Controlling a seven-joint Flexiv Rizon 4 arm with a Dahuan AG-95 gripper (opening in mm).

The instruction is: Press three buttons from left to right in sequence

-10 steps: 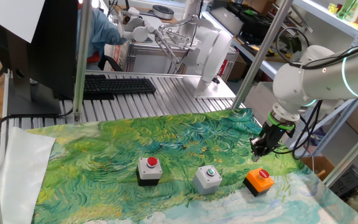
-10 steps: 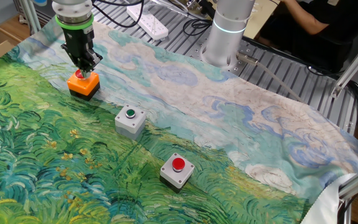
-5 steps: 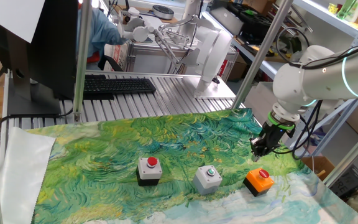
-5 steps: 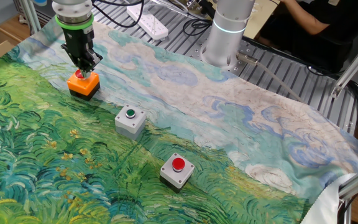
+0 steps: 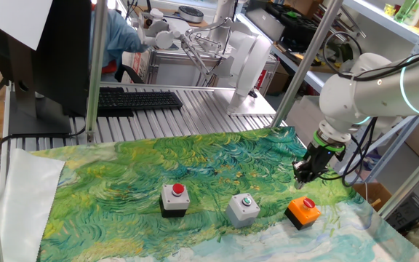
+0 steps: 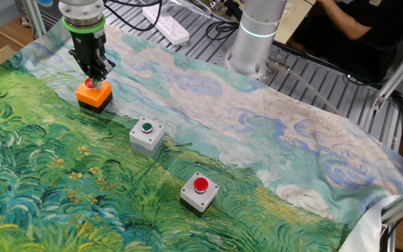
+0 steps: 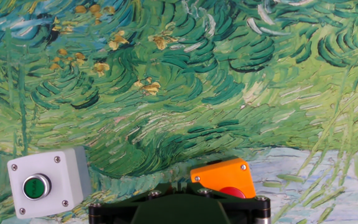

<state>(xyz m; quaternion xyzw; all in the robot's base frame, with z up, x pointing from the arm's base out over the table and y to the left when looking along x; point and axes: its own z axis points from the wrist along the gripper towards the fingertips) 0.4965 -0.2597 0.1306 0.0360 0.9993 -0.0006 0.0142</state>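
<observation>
Nothing had changed: we held the gripper (image 6: 98, 75) over the orange box (image 6: 93, 94), last in sequence; fingers closed.

So the gripper (image 6: 96, 75) hangs right over the orange box (image 6: 94, 94), with the grey box (image 6: 146, 135) and another red-button box (image 6: 199, 192) lined up on the painted cloth (image 6: 271, 140).

No change is seen: the gripper (image 6: 96, 75) is held unmoved above the orange box (image 6: 93, 94), with nothing shifted on the cloth.
</observation>
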